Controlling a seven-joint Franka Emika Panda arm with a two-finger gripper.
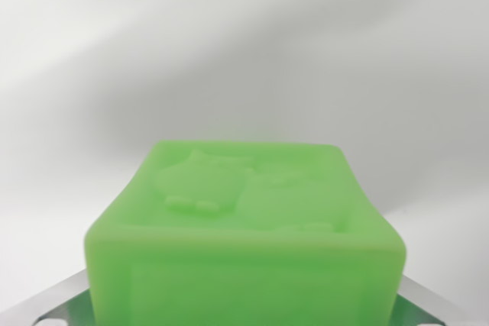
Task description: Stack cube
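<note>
Cube fills the near middle of your wrist view: a glossy light-green plastic cube [244,246] with a raised animal relief, something like an owl pair, on its upper face. It sits right up against the camera, between two pale metal edges at the lower left and lower right corners that look like parts of the claw [244,314]. From that placing you may judge the cube is pinched in the claw, but the contact points are hidden behind the block, so you cannot tell for certain whether the claw is pressed on it or merely straddling it. Beyond the cube you see only a plain white surface [244,51] with a soft grey shadow band crossing it; whether that is the table or a backdrop is unclear. No second cube shows anywhere, far or near, left or right, so the relation your stacking move turns on, where the base block lies from the claw, cannot be read here. No containers are visible. The cube looks roughly even-sided, with no clear long axis.
</note>
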